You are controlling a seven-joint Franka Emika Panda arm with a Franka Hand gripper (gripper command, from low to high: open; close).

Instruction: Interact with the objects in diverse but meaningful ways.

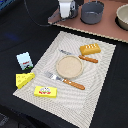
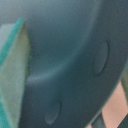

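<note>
My gripper [image 1: 67, 10] hangs at the back, just to the exterior view's left of the dark grey pan [image 1: 92, 11]. It is open. The wrist view is filled by the pan's dark wall [image 2: 70, 60] with two rivets, very close. The orange-brown bread loaf [image 1: 90, 48] lies on the placemat's far right. The pale blue milk carton [image 1: 24, 60] stands left of the mat. The yellow cheese wedge [image 1: 24, 79] and the flat yellow box [image 1: 46, 91] lie at the near left.
The woven placemat [image 1: 95, 85] holds a round wooden plate [image 1: 69, 66], a fork [image 1: 65, 80] and a knife [image 1: 80, 56]. The pan stands on a brown board [image 1: 100, 27] with a beige bowl [image 1: 122, 15] at the far right. A teal edge [image 2: 10, 75] shows in the wrist view.
</note>
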